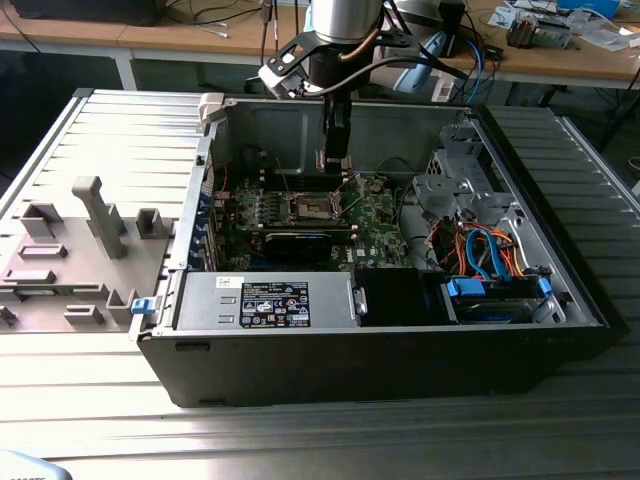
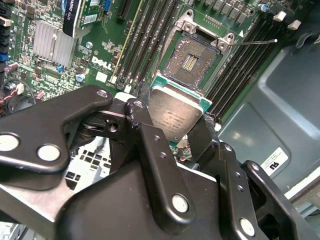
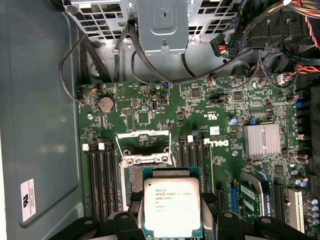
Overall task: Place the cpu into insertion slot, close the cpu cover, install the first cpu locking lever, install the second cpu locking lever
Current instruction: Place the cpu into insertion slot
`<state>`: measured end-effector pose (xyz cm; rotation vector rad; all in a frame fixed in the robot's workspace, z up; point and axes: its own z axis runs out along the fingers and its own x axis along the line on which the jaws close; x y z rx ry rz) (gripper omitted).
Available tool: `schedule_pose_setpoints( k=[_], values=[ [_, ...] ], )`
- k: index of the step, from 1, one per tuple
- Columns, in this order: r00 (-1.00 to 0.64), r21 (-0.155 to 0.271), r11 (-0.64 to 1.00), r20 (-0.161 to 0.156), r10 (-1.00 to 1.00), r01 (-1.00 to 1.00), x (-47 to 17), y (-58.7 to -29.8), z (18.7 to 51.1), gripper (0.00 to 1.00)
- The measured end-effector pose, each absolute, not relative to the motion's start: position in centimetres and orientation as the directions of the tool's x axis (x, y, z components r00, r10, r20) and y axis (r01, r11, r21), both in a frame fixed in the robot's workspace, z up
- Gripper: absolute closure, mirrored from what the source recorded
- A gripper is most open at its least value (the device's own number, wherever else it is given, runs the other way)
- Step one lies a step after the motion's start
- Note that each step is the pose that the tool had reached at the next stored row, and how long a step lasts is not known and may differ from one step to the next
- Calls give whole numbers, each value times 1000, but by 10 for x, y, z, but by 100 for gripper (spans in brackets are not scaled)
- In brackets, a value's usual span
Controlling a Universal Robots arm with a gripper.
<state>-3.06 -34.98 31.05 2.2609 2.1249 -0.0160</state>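
The gripper (image 2: 172,120) is clenched on the cpu (image 2: 176,116), its two black fingers (image 2: 150,150) pressing on opposite edges of the chip, and the silvery top with its green border faces the camera in both wrist views (image 3: 171,207). The chip hangs flat above the green motherboard (image 3: 225,115), apart from it and not yet seated. In the second wrist view the insertion slot (image 2: 192,60) lies bare just beyond the chip's far edge, dark inside with a gold patch at its middle and a silver rim around it. A thin wire lever (image 2: 257,42) juts free beside the socket. In the first wrist view the cpu cover (image 3: 142,145) stands swung up past the socket, its square window showing, with long black memory slots (image 3: 100,180) on either side. A finned silver heatsink (image 3: 261,141) sits well apart on the board. In the exterior view the gripper (image 1: 336,168) reaches down into the open computer case (image 1: 350,350), hovering at about 1 o'clock from the socket (image 1: 312,207). From that socket, a labelled power supply (image 1: 265,300) lies at 7 o'clock, a nest of orange and blue cables (image 1: 485,250) at 3 o'clock, and a grey fixture block (image 1: 70,250) at 9 o'clock outside the case
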Motion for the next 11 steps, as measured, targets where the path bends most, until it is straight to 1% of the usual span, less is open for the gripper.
schedule_pose_setpoints(
  k=[11],
  values=[
    [72,21,-71,-34,997,997,-31,-350,310,45]
  ],
)
